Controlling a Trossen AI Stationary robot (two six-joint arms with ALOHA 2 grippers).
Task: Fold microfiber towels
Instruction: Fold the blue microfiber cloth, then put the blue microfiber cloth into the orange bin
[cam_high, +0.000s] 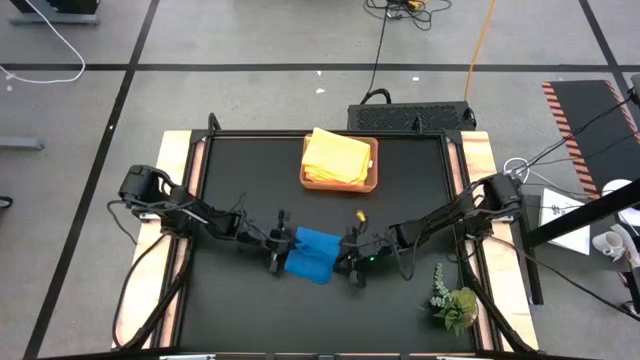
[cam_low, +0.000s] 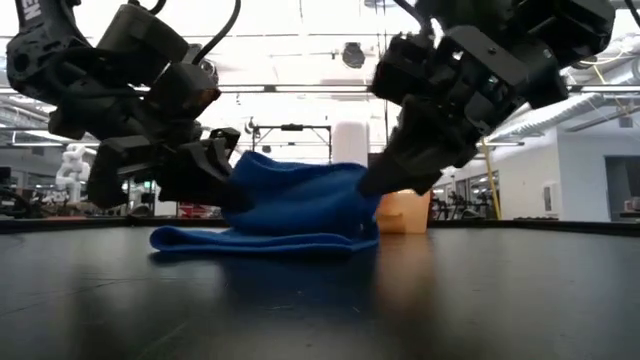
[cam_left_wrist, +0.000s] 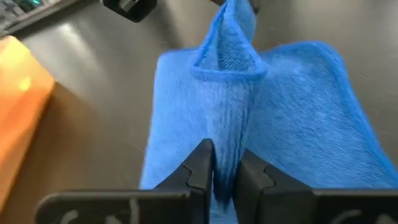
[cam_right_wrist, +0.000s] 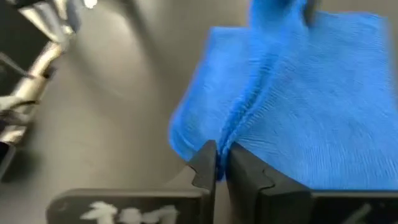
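Two grippers, left gripper (cam_high: 280, 250) and right gripper (cam_high: 350, 258), pinch opposite edges of the blue towel (cam_high: 314, 254) near the counter's (cam_high: 240, 310) middle, fingers closed on cloth. The fold looks mid-way; next comes laying the raised edge flat and letting go.

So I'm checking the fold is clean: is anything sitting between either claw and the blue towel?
Nothing visible. The left claw and right claw each pinch a raised ridge of the blue towel directly. The tray of yellow towels and the plant sprig sit well clear.
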